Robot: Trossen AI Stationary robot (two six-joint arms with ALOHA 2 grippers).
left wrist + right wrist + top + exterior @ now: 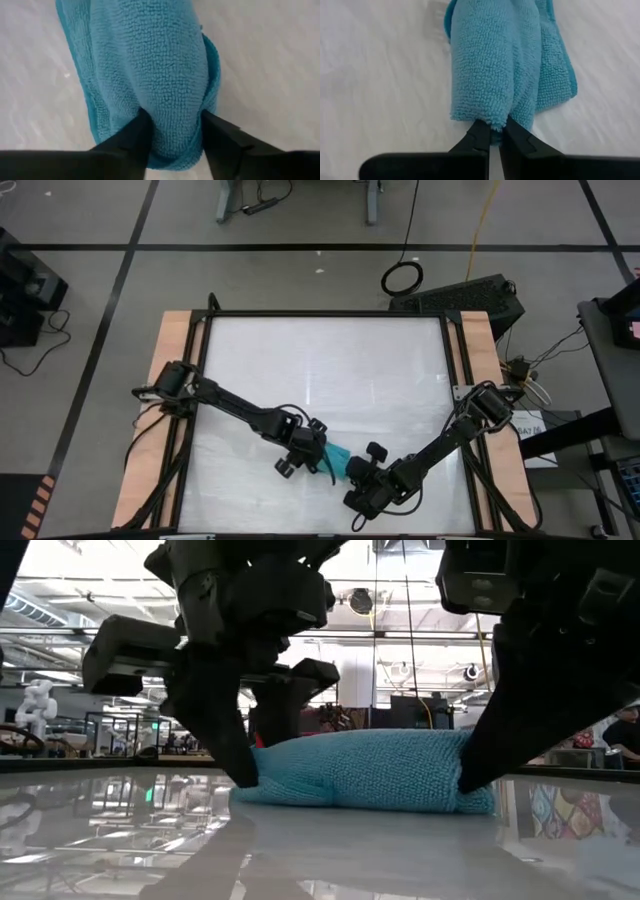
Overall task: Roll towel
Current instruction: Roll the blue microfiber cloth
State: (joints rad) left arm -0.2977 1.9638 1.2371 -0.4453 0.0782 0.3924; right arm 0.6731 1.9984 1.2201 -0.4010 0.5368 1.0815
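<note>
White tabletop, glossy, framed by a dark rail with pale wood strips down both long sides. Grey floor around it, crossed by black tape lines. Coiled black cable on the floor beyond the far edge, a yellow cord running off near it. Dark box-like unit at the far right corner. Low view: workshop hall behind, ceiling lights, a white humanoid figure far left.
</note>
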